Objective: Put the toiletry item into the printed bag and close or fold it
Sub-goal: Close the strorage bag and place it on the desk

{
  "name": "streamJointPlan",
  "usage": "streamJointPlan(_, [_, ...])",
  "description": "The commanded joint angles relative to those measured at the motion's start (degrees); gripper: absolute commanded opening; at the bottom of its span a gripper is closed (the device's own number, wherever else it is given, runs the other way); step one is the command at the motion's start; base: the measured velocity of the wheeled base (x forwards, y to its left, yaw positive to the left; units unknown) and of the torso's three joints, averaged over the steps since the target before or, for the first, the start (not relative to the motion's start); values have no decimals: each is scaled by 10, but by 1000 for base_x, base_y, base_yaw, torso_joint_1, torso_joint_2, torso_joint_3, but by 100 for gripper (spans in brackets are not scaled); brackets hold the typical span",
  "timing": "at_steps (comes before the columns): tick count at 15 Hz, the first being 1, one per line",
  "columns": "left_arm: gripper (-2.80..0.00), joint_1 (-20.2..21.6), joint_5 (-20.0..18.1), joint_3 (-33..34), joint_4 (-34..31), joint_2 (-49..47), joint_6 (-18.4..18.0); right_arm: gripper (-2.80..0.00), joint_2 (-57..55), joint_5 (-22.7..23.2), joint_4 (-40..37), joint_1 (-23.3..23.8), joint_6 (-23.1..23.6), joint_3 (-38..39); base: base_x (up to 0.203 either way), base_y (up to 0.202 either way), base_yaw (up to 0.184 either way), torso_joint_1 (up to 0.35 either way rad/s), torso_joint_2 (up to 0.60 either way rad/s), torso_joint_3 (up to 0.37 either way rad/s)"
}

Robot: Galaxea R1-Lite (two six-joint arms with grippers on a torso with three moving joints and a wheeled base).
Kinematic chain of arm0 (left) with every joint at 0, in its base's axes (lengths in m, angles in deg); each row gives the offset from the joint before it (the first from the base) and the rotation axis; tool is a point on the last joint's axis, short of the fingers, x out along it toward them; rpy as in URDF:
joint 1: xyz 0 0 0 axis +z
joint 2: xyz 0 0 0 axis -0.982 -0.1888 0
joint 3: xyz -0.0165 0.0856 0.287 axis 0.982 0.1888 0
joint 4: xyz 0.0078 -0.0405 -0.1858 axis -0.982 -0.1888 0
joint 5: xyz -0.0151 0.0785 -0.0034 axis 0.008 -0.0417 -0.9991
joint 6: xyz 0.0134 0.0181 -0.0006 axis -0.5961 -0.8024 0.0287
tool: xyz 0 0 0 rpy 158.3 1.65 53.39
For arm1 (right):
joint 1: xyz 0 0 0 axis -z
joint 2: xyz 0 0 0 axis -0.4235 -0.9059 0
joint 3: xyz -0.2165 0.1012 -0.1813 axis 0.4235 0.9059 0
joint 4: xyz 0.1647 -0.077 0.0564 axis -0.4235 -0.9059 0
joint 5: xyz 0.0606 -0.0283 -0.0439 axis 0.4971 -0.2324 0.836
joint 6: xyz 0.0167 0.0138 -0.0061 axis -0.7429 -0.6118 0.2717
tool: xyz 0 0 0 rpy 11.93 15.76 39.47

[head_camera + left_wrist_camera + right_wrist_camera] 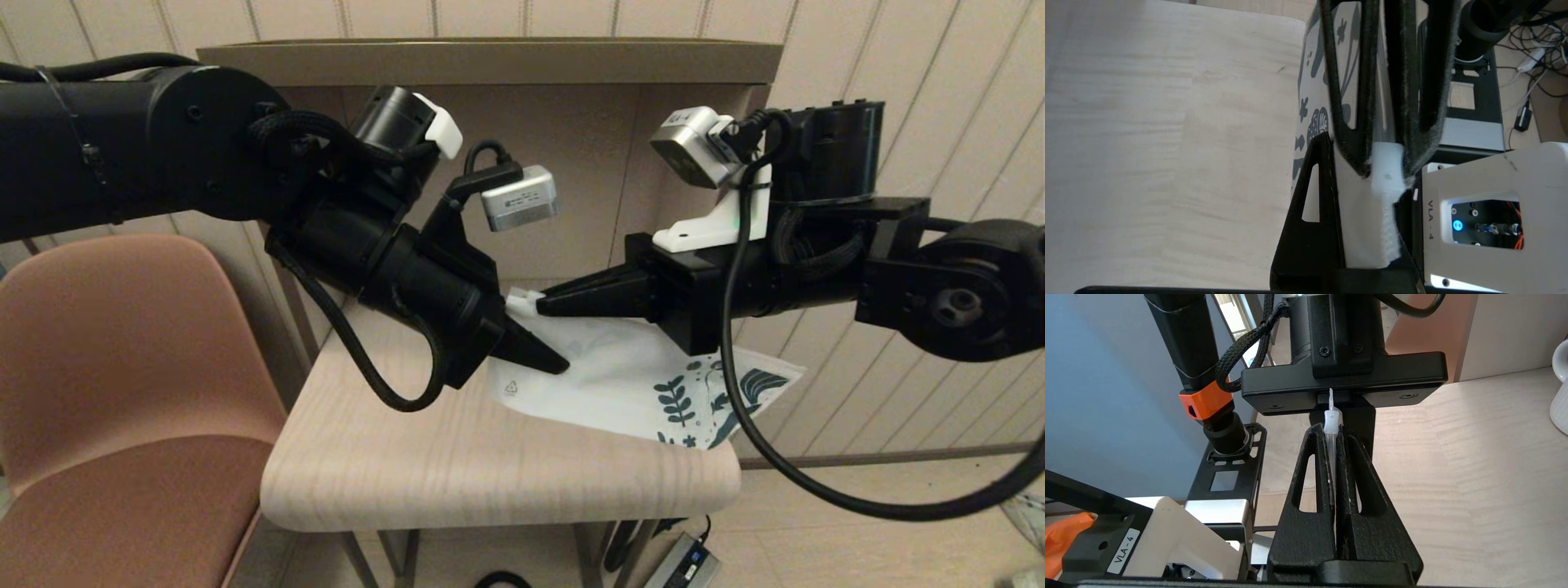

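Observation:
The printed bag point(620, 376) lies on the small wooden table point(457, 465), its leaf print at the right end overhanging the edge. My left gripper point(545, 359) is shut on the bag's plain left end; in the left wrist view the white bag point(1359, 220) drapes over one finger, and the other finger point(1310, 212) shows bare. My right gripper point(543, 306) reaches in from the right and is shut on the bag's zip strip, with the white slider point(1332, 420) at its tips point(1387, 171). The toiletry item is out of view.
A ribbed white mug point(1560, 396) stands at the table's far side. A brown chair point(122, 367) is left of the table. A raised back panel point(490, 61) and a slatted wall close off the rear. Cables hang under the right arm.

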Motion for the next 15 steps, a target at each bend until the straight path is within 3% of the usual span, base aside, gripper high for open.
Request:
streamJointPlan(1, [-280,0,-3,0,-3,-1,-2,-280,0,3,1,1,4,0,0,0,0,0,0,0])
streamJointPlan(15, [-280,0,-2,-1,-3,-5,-4,-280,28,2,2,38,23,44,0,0,0,0,0,0])
